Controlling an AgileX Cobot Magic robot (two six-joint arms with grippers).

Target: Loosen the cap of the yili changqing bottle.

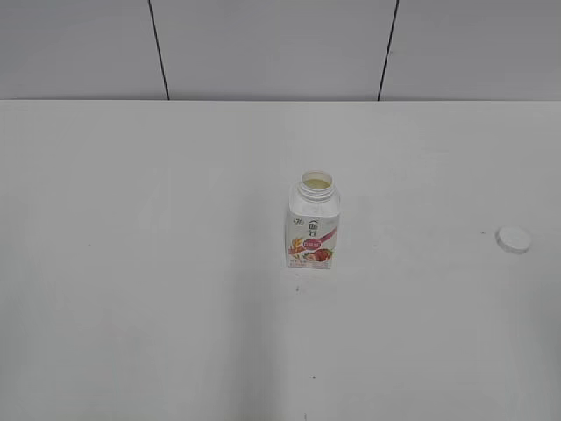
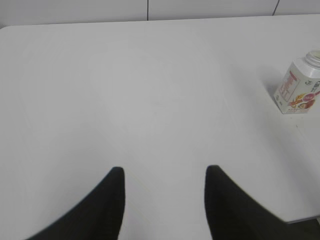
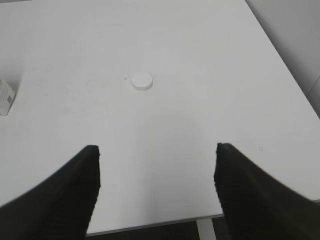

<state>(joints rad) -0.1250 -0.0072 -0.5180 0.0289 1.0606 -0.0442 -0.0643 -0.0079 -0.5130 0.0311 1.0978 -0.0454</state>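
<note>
The yili changqing bottle point(image 1: 312, 223) stands upright at the middle of the white table, its neck open with no cap on it. It also shows at the right edge of the left wrist view point(image 2: 299, 85) and as a sliver at the left edge of the right wrist view point(image 3: 5, 98). The white cap point(image 1: 514, 239) lies flat on the table far to the bottle's right; it also shows in the right wrist view point(image 3: 142, 81). My left gripper point(image 2: 165, 172) is open and empty over bare table. My right gripper point(image 3: 157, 152) is open and empty, near the table's front edge. Neither gripper shows in the exterior view.
The white table point(image 1: 131, 263) runs to a grey panelled wall point(image 1: 263, 44) at the back. Its right edge point(image 3: 285, 65) and front edge point(image 3: 150, 224) show in the right wrist view.
</note>
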